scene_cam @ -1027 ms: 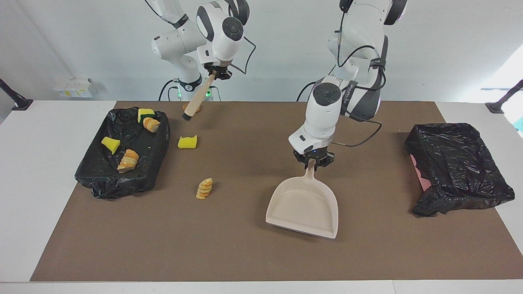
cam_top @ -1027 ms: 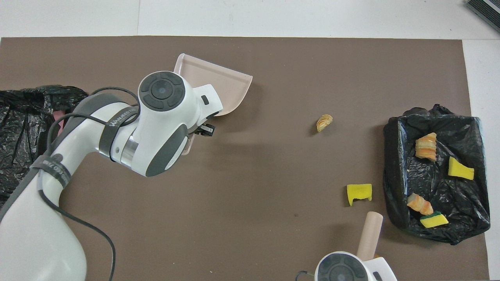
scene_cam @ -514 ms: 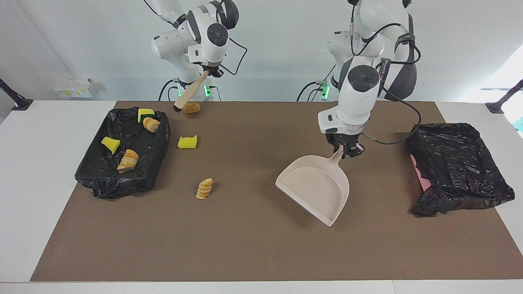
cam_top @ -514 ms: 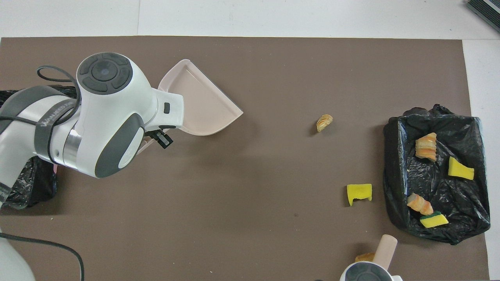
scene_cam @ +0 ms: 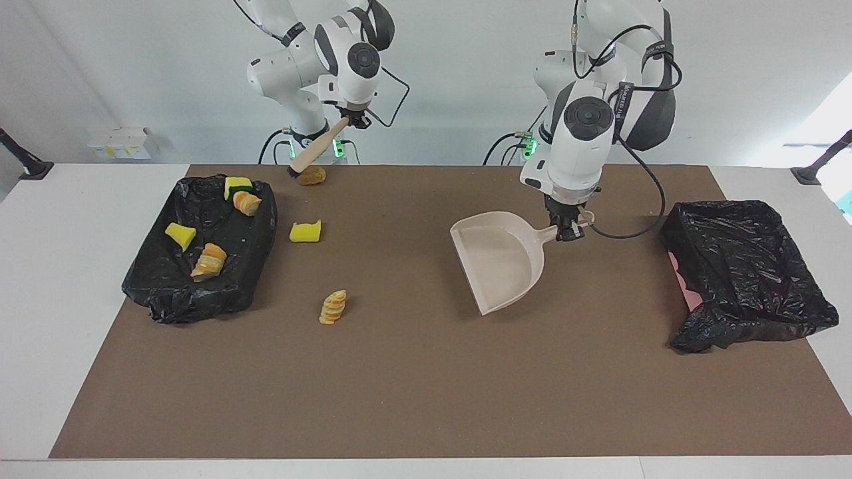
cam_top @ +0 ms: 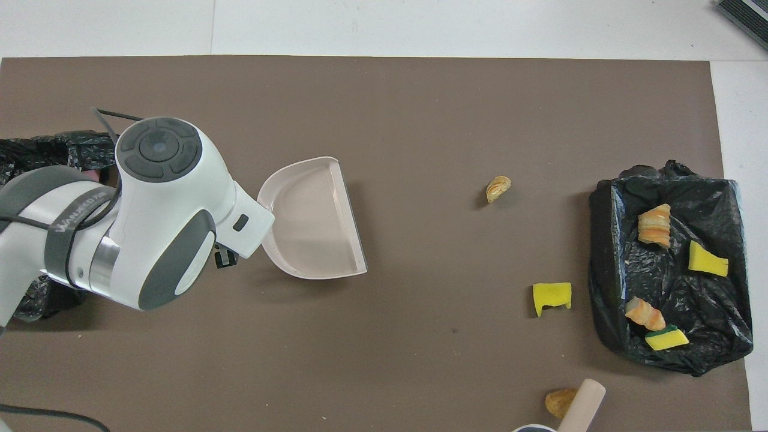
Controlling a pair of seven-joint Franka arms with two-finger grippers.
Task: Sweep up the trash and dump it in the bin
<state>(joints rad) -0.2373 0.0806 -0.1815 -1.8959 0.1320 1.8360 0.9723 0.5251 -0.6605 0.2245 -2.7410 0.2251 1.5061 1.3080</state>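
Facing view. The left gripper (scene_cam: 566, 229) is clenched on the handle of the beige dustpan (scene_cam: 498, 266), which it carries above the brown mat (scene_cam: 426, 372). The pan's open mouth faces the right arm's end of the table, probably to present it toward the loose trash. The right gripper (scene_cam: 355, 120) is clenched on the handle of the brush (scene_cam: 313, 152), which slants down so that its dark bristles sit just beside a bread roll (scene_cam: 311, 175); this looks like the start of a sweeping stroke. Taking the trash-holding bin (scene_cam: 200, 249) as landmark: four pieces lie in it, and three pieces lie on the mat just beside it, toward the dustpan. The yellow sponge wedge (scene_cam: 305, 231) is near the bin's wall. The sliced bread piece (scene_cam: 333, 307) is farther from the robots than the wedge. A second black-lined bin (scene_cam: 745, 273) stands at the left arm's end, well apart.

Overhead view. The dustpan (cam_top: 315, 222) shows an empty tray. The trash-holding bin (cam_top: 606, 240) contains two bread pieces and two yellow sponges, one green-backed. The sponge wedge (cam_top: 552, 297), the sliced bread piece (cam_top: 498, 188) and the bread roll (cam_top: 561, 401) remain outside it. The brush (cam_top: 582, 405) handle touches or overlaps the roll here.
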